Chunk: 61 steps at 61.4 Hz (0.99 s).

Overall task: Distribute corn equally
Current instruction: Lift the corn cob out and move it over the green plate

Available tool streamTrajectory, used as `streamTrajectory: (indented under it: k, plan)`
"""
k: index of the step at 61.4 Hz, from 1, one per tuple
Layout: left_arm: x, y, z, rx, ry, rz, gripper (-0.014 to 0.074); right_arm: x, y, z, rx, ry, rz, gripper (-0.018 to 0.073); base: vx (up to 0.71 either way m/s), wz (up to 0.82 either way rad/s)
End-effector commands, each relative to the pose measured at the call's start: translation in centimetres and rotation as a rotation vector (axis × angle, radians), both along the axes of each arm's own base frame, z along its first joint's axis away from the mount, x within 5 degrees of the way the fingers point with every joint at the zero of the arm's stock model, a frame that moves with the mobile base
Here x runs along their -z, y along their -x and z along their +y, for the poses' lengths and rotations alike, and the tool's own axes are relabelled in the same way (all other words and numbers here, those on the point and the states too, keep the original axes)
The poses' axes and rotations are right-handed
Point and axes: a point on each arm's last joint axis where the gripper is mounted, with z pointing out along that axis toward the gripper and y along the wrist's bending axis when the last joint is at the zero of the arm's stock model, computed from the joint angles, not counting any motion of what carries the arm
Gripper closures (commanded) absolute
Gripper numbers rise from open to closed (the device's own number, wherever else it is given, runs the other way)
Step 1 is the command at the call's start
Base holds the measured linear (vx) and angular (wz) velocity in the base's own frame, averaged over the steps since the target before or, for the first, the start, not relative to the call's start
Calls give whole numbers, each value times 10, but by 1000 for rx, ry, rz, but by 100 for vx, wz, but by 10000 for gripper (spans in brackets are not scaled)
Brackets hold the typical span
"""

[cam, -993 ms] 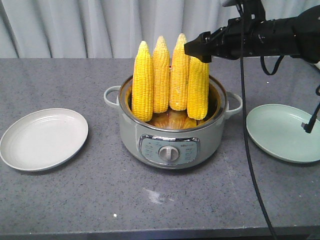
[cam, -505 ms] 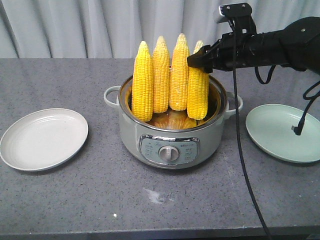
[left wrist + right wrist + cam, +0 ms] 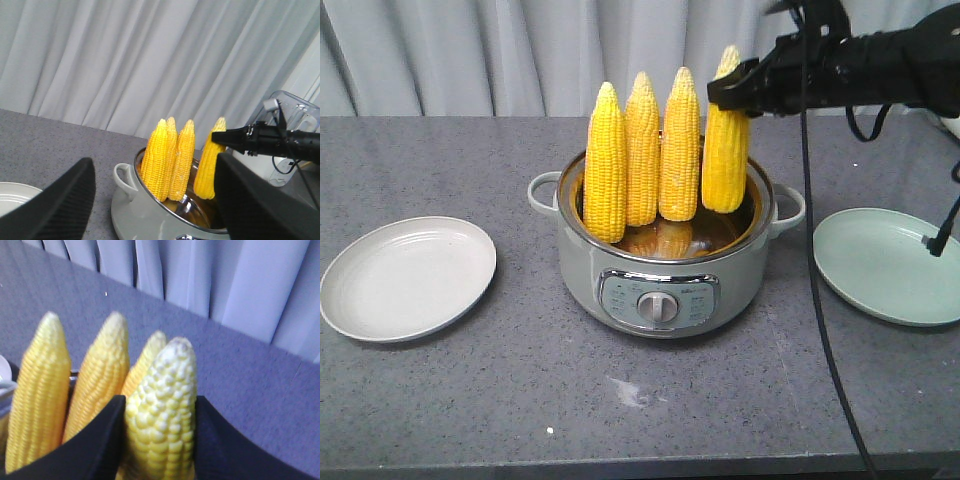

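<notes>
Rightmost cob (image 3: 725,150) lifted | right arm (image 3: 890,70) level, right jaws clamped on it | left jaws wide

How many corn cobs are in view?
4. Three cobs stand upright in the pot; the fourth cob is clamped in the right gripper, raised at their right. More could hide inside the pot.

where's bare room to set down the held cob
Both plates are bare: the green plate right of the pot, nearest the held cob, and the white plate left. The table in front is free too. The pot is crowded with three cobs.
</notes>
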Motion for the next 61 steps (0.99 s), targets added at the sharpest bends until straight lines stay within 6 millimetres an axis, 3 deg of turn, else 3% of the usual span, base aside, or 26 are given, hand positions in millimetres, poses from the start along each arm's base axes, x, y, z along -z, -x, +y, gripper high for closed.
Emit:
streamTrajectory:
  k: [1,11,19,28,38,50,55,61]
  plan:
    - [-14,-1,2,-23,37,-56,104,-75,32,-6,18,-68,-196,568,0,0]
    - [-14,-1,2,-24,35,-57,104,-142,89,-8,-61,-82,-337,564,0,0]
    - [-14,-1,2,-25,33,-58,104,-180,142,-18,-61,-126,-403,564,0,0]
    - [-14,-1,2,-27,37,-58,104,-201,194,-42,10,-67,-422,564,0,0]
    - [-11,-16,2,-39,38,-22,104,-204,231,-74,215,51,-346,564,0,0]
    - [-19,-38,0,-41,12,10,106,-194,241,-99,403,137,-216,561,0,0]
    - [-30,-46,0,-39,-31,-10,106,-186,229,-103,414,134,-142,560,0,0]
    - [-39,-53,-2,-29,-62,-14,106,-167,202,-110,417,128,-68,559,0,0]
